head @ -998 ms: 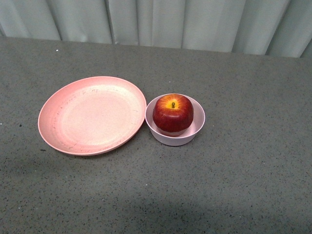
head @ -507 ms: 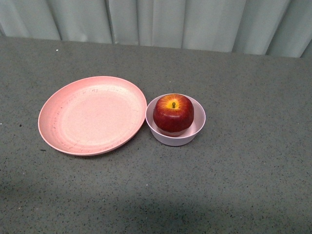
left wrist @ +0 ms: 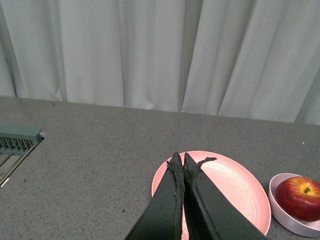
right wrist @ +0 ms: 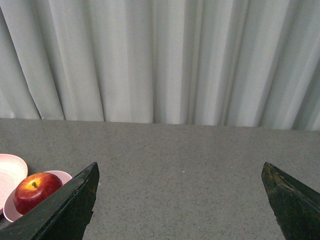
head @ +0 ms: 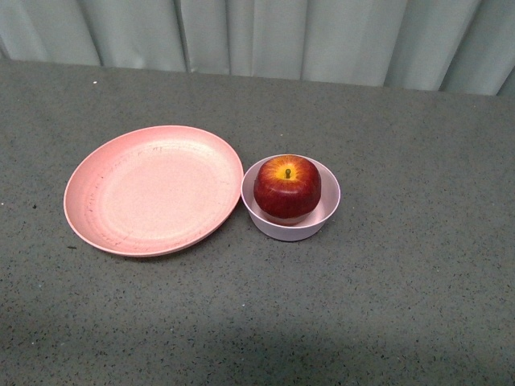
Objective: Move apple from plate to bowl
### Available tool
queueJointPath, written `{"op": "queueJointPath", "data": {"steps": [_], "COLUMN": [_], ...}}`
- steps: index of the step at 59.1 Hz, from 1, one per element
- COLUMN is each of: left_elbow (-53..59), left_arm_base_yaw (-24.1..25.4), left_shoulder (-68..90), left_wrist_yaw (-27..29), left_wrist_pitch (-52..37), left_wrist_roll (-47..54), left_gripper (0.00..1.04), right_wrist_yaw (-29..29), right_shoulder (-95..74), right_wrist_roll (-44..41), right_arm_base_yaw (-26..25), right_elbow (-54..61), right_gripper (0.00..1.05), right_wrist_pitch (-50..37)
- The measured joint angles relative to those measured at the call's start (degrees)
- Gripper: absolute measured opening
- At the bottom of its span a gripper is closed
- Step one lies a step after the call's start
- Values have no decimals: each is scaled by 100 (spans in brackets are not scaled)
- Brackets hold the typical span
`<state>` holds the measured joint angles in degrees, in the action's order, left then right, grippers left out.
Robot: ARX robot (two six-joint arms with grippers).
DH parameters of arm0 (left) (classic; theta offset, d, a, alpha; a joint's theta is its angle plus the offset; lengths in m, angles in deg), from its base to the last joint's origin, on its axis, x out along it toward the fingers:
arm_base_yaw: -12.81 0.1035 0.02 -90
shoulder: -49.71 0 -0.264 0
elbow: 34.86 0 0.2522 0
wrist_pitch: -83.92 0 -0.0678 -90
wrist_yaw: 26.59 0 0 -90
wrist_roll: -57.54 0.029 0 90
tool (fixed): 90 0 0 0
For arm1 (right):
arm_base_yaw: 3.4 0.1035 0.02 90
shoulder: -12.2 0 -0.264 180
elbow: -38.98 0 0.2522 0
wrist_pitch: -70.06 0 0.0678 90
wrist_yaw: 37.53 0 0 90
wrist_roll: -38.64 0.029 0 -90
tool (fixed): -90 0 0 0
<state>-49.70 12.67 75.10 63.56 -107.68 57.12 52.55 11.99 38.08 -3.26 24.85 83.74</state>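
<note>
The dark red apple (head: 287, 187) with a yellow patch at its stem sits in the small pale pink bowl (head: 323, 221). The wide salmon-pink plate (head: 153, 190) lies empty just left of the bowl, their rims nearly touching. Neither gripper shows in the front view. In the left wrist view my left gripper (left wrist: 179, 158) is shut and empty, held above the plate (left wrist: 235, 185), with the apple (left wrist: 300, 198) and bowl (left wrist: 282, 217) off to the side. In the right wrist view my right gripper (right wrist: 180, 170) is open wide and empty, the apple (right wrist: 34, 190) and bowl (right wrist: 11, 213) by one finger.
The grey speckled table (head: 402, 305) ends at a pale pleated curtain (head: 257, 32) at the back. In the left wrist view a grey slotted object (left wrist: 17, 142) sits at the table's edge.
The plate, bowl and apple have shifted very slightly right in the front view. My left gripper has also moved.
</note>
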Motion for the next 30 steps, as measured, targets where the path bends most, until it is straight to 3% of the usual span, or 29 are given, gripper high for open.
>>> {"op": "queueJointPath", "data": {"steps": [30], "left_elbow": [0], "left_arm_base_yaw": [0], "left_shoulder": [-1220], "left_wrist_yaw": [0], "left_wrist_pitch": [1193], "left_wrist_roll": [0], "left_gripper": [4], "right_wrist_yaw": [0], "right_shoulder": [0], "right_wrist_roll": [0], "right_arm_base_yaw": [0], "right_elbow": [0], "right_gripper": [95], "right_wrist_pitch": [0]}}
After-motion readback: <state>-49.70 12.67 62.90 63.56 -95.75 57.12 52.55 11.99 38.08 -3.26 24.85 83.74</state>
